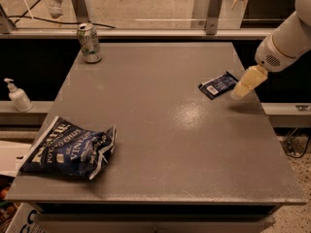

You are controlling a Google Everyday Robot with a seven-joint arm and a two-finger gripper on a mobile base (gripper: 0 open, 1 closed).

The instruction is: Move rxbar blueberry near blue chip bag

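The rxbar blueberry (pixel 218 84) is a small flat navy wrapper with a white label patch, lying on the grey table (pixel 160 130) at the right. The blue chip bag (pixel 68 149) is a large wrinkled dark blue bag with white lettering, lying at the table's front left corner. My gripper (pixel 239 93) hangs from the white arm at the right, just right of the bar and close above the table, touching nothing that I can see.
A green and silver soda can (pixel 90 43) stands at the back left corner. A white pump bottle (pixel 18 95) sits on a ledge left of the table. A railing with posts runs behind the table.
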